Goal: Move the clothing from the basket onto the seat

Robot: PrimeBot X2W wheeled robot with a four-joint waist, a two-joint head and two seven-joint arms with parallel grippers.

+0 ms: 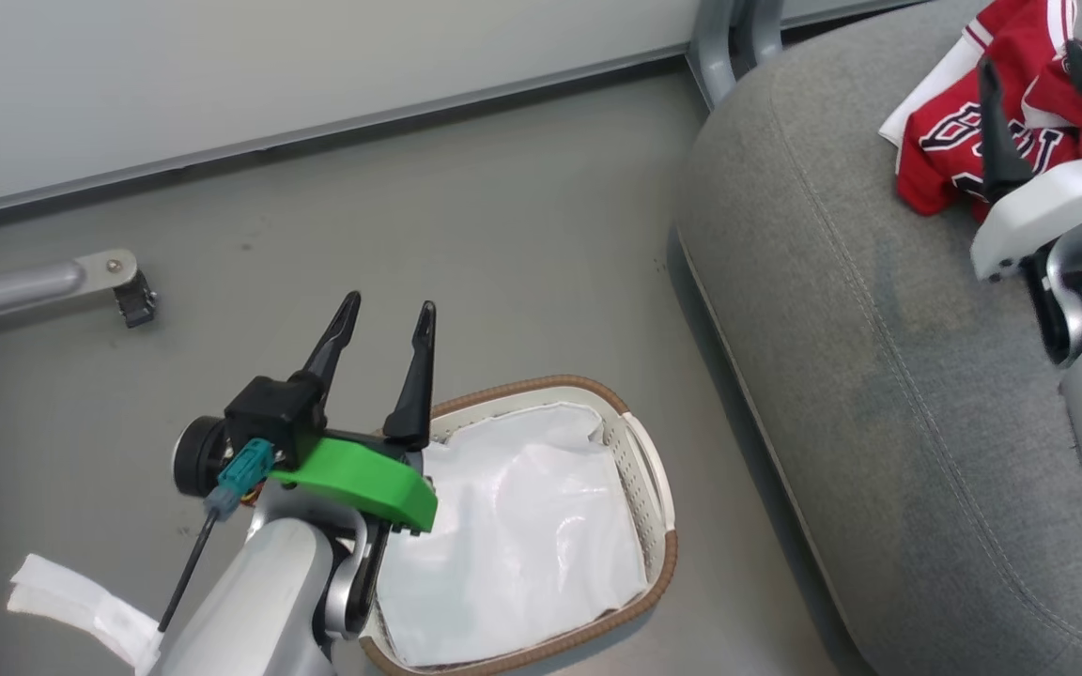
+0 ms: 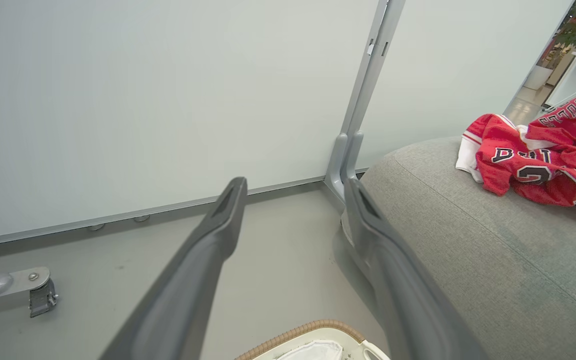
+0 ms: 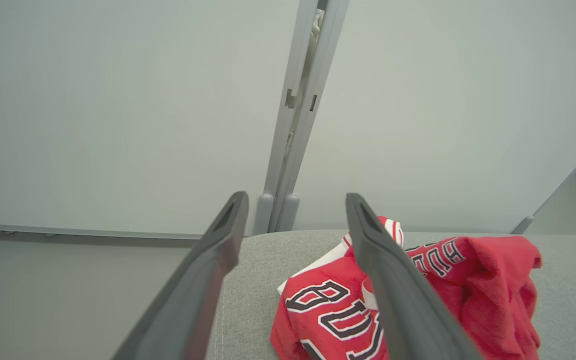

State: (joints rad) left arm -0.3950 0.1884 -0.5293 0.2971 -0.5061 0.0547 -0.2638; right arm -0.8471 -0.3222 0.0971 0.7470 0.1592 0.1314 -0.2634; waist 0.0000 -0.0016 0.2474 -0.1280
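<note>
Clothing point(image 1: 950, 141) lies heaped on the seat point(image 1: 879, 376), the right pincer point(image 1: 1029, 56) spread wide and empty above it. The left pincer point(image 1: 389, 303) hangs open and empty over the basket point(image 1: 665, 554). Delivery looks complete, so next comes withdrawal.

Bright, even, diffuse light; faint shadows; sheen on liner point(image 1: 522, 535); wrist views bowed at edges.

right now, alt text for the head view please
Red jerseys lie crumpled on the grey seat at upper right, the open right gripper over them. At lower left, the open left gripper hovers near the white basket, where a white liner shows.
</note>
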